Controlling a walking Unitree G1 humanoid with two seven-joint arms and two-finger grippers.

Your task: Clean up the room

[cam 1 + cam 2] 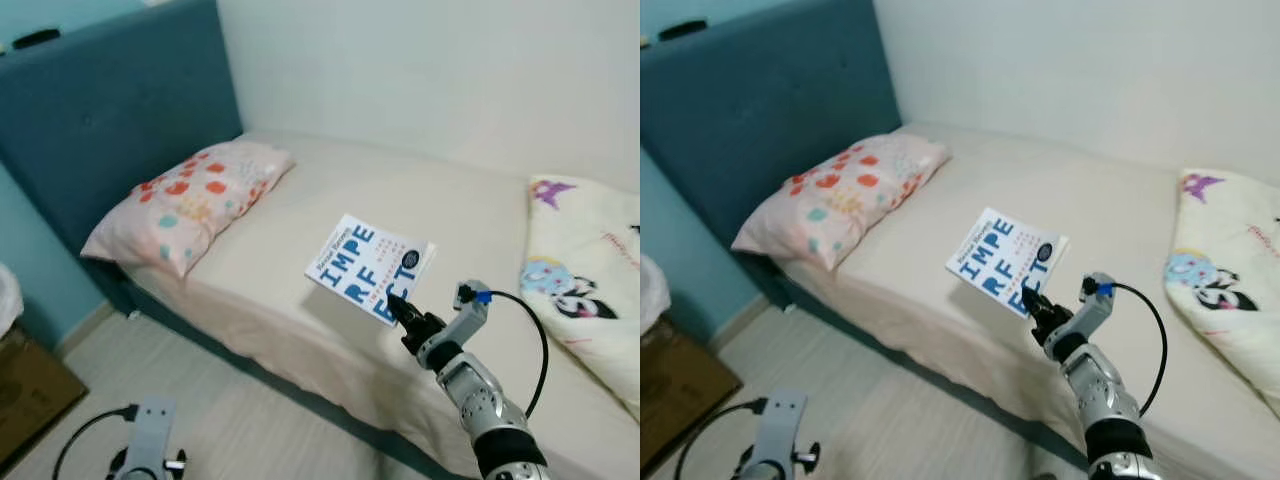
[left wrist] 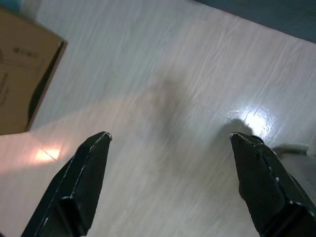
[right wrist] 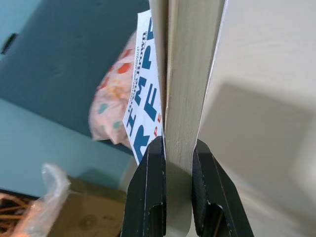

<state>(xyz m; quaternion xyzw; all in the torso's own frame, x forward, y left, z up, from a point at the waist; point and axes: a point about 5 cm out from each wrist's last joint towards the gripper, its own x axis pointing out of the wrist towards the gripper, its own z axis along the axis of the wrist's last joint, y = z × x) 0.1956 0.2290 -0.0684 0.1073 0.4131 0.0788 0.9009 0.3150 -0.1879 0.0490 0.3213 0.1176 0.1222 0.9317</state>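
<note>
A white book (image 1: 368, 268) with big blue letters hangs above the near side of the beige bed (image 1: 440, 210). My right gripper (image 1: 402, 312) is shut on its lower corner; in the right wrist view both fingers (image 3: 148, 197) pinch the book (image 3: 185, 89) by its page edge. My left gripper (image 2: 170, 182) hangs low over the pale wood floor (image 2: 163, 94), open with nothing between its fingers (image 2: 84, 177). The left arm's wrist (image 1: 148, 440) shows at the lower left.
A floral pillow (image 1: 190, 205) lies at the bed's head against a blue headboard (image 1: 110, 110). A cartoon-print blanket (image 1: 585, 280) lies at the right. A cardboard box (image 1: 25, 395) and a plastic bag (image 1: 8, 295) stand on the floor at left.
</note>
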